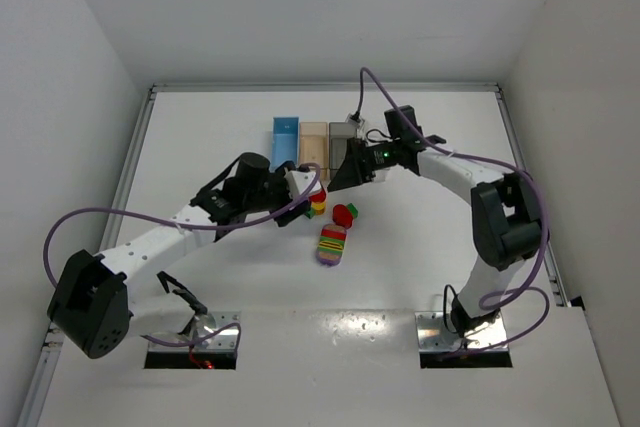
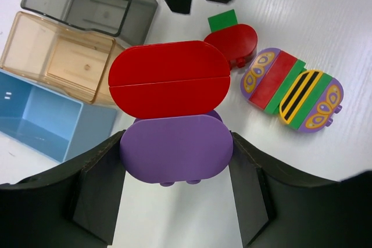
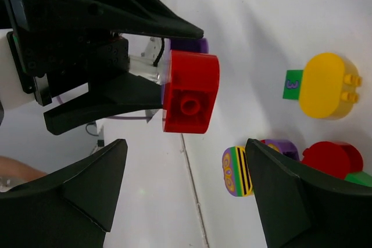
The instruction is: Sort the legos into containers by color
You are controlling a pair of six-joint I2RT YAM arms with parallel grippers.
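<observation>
The left gripper has its jaws clenched on a purple rounded brick with a red rounded brick stacked on it, held above the surface. The right gripper hangs just beside it, jaws released and spread wide. Underneath, close together, lie a red-and-green piece, a striped multicoloured clump and a yellow brick. The blue bin, tan bin and dark grey bin stand side by side near the far edge. Open surface spreads nearer and to both sides.
</observation>
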